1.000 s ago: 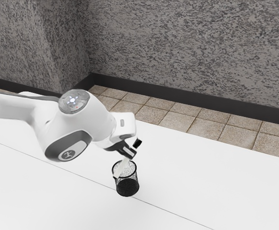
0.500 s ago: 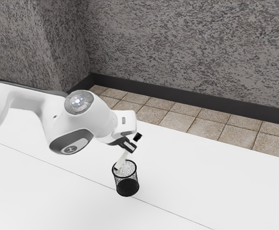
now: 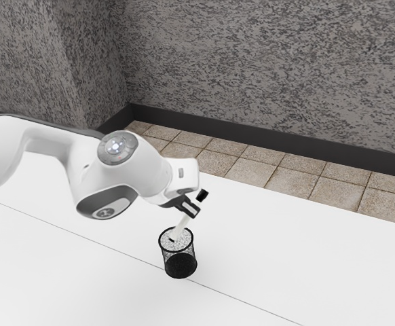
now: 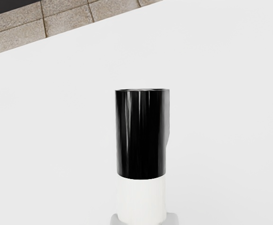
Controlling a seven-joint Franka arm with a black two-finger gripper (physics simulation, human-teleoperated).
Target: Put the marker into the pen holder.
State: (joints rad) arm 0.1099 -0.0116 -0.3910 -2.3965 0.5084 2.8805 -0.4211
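Holding the marker (image 3: 182, 227) firmly between both jaws, in tilted position, with black end (image 4: 141, 136) upward and lower end at the mouth of the upright mesh pen holder (image 3: 180, 265) on the white tabletop (image 3: 286, 251).

Bright, even light; white table (image 3: 299, 251) nearly washed out; pale vertical glare streaks down marker's black cap (image 4: 141, 136)
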